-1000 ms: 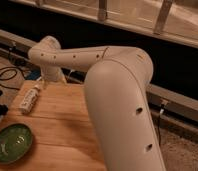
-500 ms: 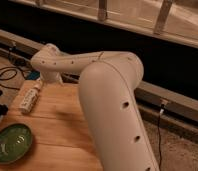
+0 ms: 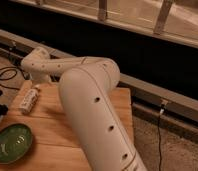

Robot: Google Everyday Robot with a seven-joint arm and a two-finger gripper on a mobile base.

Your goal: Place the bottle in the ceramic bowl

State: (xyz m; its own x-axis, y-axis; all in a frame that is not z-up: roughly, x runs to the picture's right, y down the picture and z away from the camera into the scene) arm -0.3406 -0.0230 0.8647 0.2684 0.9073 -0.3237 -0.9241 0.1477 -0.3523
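Approach to the bottle. My arm's thick near link (image 3: 97,115) has swung left across the view over the last second and now hides more of the worktop (image 3: 52,127). The far end of my forearm (image 3: 39,62) has sunk a little towards the rear left of the worktop. The gripper lies out of sight beyond that end, so I cannot tell whether it is spread or pressed together.

The bottle (image 3: 29,99) has not shifted. It lies on its side near the left rear of the worktop, just below the forearm's end, with its cap pointing away from the camera. The ceramic bowl (image 3: 11,144) also stays where it was, empty, at the near left corner and apart from the bottle.

I judge that the reach is closing in but no grasp is made yet, so the pick and the transfer to the bowl both remain to be done.
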